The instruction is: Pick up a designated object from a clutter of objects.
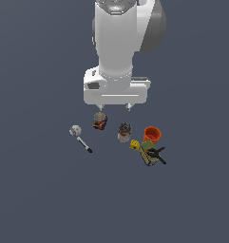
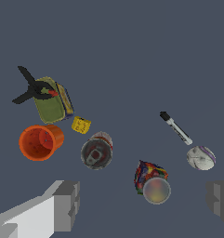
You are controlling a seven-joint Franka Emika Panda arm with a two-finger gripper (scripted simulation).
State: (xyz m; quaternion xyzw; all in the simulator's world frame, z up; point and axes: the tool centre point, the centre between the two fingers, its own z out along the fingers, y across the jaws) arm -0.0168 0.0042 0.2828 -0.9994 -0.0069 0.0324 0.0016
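**Seven small items on the floor, fingers spread wide above them**

There is one of each thing. One tiny bright yellow chunky piece (image 1: 134,144) (image 2: 81,124), slightly curved, lies on the dark grey floor (image 1: 40,199) (image 2: 132,56). Next to it are one orange plastic cup (image 1: 152,134) (image 2: 40,142) standing upright with its mouth open to the wrist camera, one red-and-white metal can (image 1: 123,132) (image 2: 97,151) with a grey pull-tab top, and one green-yellow box (image 1: 148,154) (image 2: 50,100) with one black clamp (image 1: 157,154) (image 2: 33,88) lying on it. Further off are one multicoloured can (image 1: 100,121) (image 2: 151,182) with a pale round lid, one white ball (image 1: 75,130) (image 2: 200,157) and one white stick with a black tip (image 1: 84,144) (image 2: 175,128).

The yellow piece sits in a tight pocket: the red-and-white can is just beside it on one side, the box just beside it on another, and the orange cup is near. Whether it touches any of them cannot be told. In the wrist view it lies beyond the grey finger (image 2: 62,204) on the cup's side, outside the gap between the two fingers. The multicoloured can lies within that gap, nearer the middle. The ball and stick lie toward the other finger (image 2: 220,200), well apart from the yellow piece.

The white arm hangs straight down over the group, its gripper (image 1: 115,107) (image 2: 141,204) pointing at the floor. The fingers are set wide apart and hold nothing. In the exterior view the fingertips are above the multicoloured can's side of the clutter, clear of every item.
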